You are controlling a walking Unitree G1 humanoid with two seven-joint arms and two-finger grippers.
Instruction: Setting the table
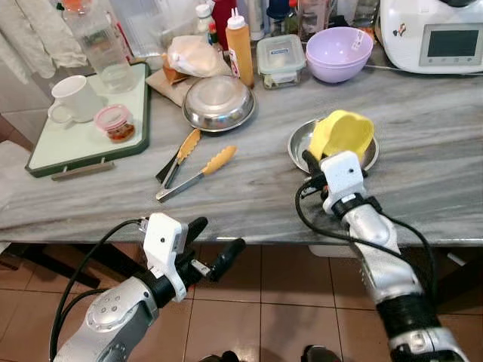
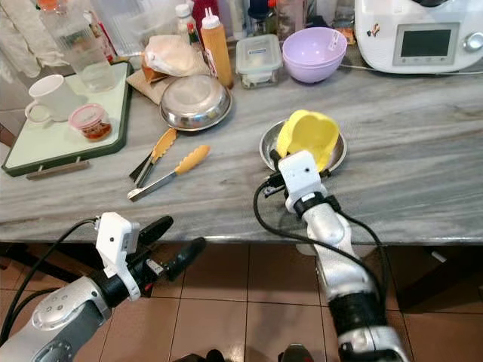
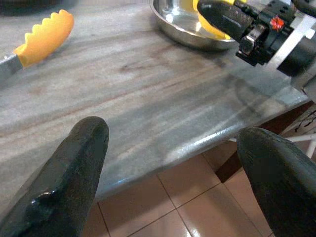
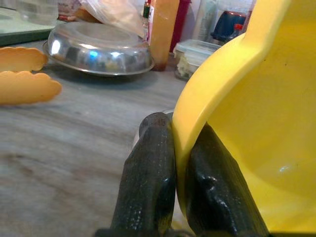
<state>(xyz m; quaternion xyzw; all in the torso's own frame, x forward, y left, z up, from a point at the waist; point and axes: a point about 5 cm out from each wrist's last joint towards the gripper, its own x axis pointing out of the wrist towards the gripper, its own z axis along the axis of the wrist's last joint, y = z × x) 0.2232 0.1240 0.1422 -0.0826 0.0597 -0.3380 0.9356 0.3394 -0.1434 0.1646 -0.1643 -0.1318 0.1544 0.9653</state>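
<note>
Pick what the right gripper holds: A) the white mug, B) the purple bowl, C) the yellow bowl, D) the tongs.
C: the right gripper pinches the rim of the yellow bowl, tilted over a steel dish.

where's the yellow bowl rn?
The yellow bowl is pinched by its rim in the right hand, tilted over the steel dish on the marble counter, right of the tongs and in front of the purple bowl.
</note>
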